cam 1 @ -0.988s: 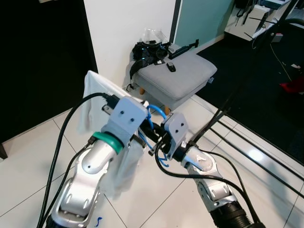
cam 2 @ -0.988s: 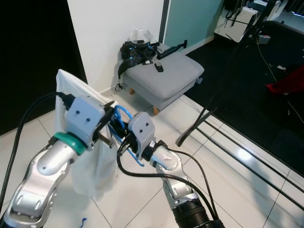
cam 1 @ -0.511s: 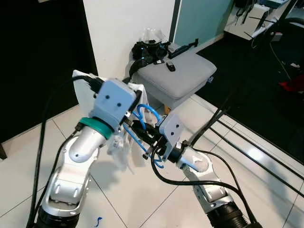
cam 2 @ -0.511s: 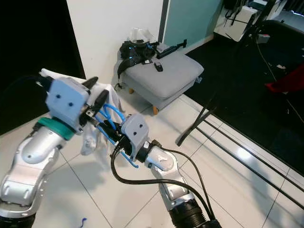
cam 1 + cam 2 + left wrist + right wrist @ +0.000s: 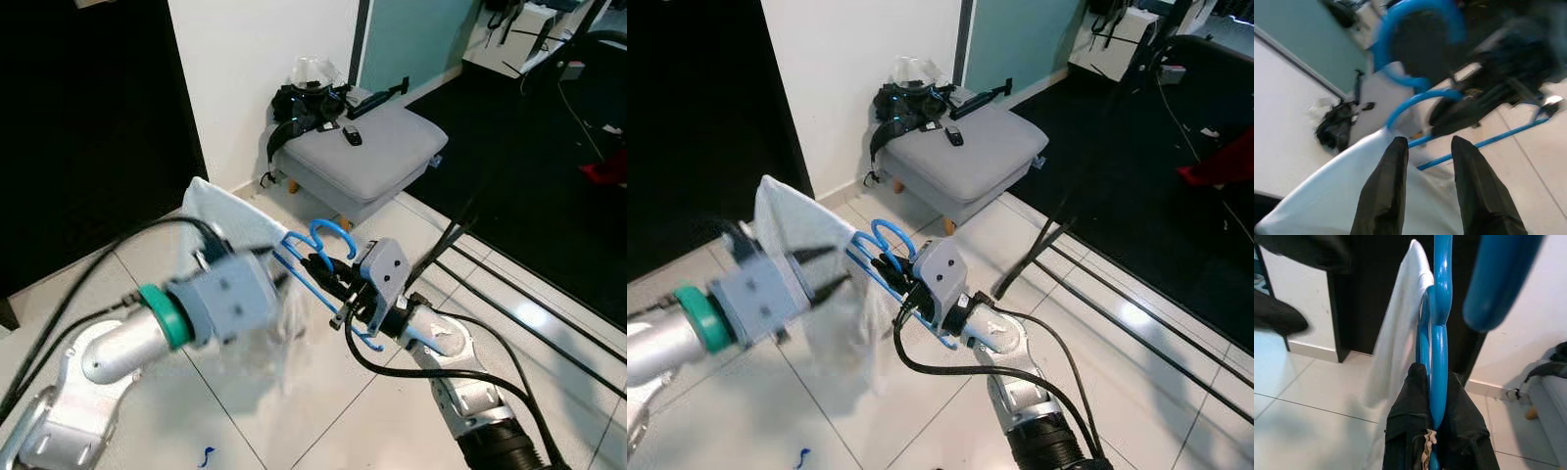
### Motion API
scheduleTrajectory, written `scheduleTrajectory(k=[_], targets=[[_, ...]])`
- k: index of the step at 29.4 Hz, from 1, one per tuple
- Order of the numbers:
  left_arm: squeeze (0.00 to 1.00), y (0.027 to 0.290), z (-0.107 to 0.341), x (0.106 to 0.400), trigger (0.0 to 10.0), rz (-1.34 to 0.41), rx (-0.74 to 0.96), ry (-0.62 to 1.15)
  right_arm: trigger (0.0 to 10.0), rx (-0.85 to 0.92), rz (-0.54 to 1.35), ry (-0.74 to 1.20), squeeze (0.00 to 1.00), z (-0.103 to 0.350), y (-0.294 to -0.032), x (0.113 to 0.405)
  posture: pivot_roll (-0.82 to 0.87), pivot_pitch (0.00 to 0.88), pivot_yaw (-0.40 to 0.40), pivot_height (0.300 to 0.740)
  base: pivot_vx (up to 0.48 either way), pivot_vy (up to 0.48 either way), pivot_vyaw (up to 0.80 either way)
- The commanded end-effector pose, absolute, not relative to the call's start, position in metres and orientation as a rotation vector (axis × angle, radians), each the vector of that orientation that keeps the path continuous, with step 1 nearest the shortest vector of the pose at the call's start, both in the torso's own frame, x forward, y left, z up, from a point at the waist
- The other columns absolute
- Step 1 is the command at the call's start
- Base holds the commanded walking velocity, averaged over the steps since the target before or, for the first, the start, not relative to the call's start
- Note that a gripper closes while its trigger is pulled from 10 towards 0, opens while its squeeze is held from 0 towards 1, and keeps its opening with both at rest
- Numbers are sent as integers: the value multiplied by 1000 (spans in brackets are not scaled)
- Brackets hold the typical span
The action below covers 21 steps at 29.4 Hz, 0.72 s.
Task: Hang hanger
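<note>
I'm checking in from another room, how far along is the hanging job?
Done: the white cloth is already on one end of the blue hanger. In hand: the right gripper clamps the hanger; the left gripper is at the cloth. Left: getting the cloth onto the other end, then hooking it somewhere.

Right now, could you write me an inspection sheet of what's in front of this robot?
Surface: white tiled floor.
Job's things: blue hanger carrying a white cloth.
Clutter: black straps and a small black device on a grey footstool.
Grippers: right gripper shut on the hanger; left gripper open beside the cloth.
Cables: black cables looping along both arms.
Surroundings: white wall, dark opening to the left, black rails on the floor to the right.
</note>
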<state>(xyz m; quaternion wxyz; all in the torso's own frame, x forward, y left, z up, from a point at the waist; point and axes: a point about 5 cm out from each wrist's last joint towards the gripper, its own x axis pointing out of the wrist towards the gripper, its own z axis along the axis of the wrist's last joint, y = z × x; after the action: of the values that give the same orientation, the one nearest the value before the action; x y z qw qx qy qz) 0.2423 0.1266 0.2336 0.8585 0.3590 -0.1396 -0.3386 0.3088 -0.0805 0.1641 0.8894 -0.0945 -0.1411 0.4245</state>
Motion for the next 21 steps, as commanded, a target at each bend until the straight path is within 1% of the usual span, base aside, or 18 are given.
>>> scheduleTrajectory(k=[1, 2, 8, 9, 11, 14, 16, 17, 18, 19, 20, 21], targets=[[0, 119, 238, 248, 10000, -655, 709, -338, 10000, -159, 921, -338, 0, 174, -70, 307, -19, 103, 58, 740, 0, 0, 0], [0, 115, 242, 252, 10000, -628, 672, -361, 10000, -152, 941, -339, 0, 174, -67, 306, -19, 103, 58, 740, 0, 0, 0], [0, 110, 244, 253, 10000, -631, 678, -383, 10000, -145, 968, -338, 0, 173, -62, 301, -27, 99, 61, 740, 0, 0, 0], [0, 122, 250, 249, 10000, -626, 755, -391, 10000, -181, 1020, -300, 0, 172, -75, 297, -25, 101, 65, 740, 0, 0, 0], [0, 122, 250, 249, 10000, -626, 755, -391, 10000, -181, 1020, -300, 0, 172, -75, 297, -25, 101, 65, 740, 0, 0, 0], [0, 132, 255, 245, 10000, -632, 801, -385, 10000, -223, 1060, -264, 0, 170, -88, 295, -25, 103, 65, 740, 0, 0, 0], [0, 132, 255, 245, 10000, -632, 801, -385, 10000, -223, 1060, -264, 0, 170, -88, 295, -25, 103, 65, 740, 0, 0, 0], [0, 140, 255, 238, 10000, -695, 817, -341, 10000, -277, 1081, -228, 0, 167, -102, 295, -21, 107, 67, 740, 0, 0, 0], [0, 140, 255, 238, 10000, -695, 817, -341, 10000, -277, 1081, -228, 0, 167, -102, 295, -21, 107, 67, 740, 0, 0, 0], [0, 147, 252, 229, 10000, -780, 824, -277, 10000, -330, 1112, -189, 0, 164, -114, 293, -20, 109, 68, 740, 0, 0, 0], [0, 147, 252, 229, 10000, -780, 824, -277, 10000, -330, 1112, -189, 0, 164, -114, 293, -20, 109, 68, 740, 0, 0, 0], [200, 153, 250, 219, 10000, -867, 834, -211, 10000, -365, 1146, -160, 0, 163, -123, 291, -14, 113, 70, 740, 0, 0, 0]])
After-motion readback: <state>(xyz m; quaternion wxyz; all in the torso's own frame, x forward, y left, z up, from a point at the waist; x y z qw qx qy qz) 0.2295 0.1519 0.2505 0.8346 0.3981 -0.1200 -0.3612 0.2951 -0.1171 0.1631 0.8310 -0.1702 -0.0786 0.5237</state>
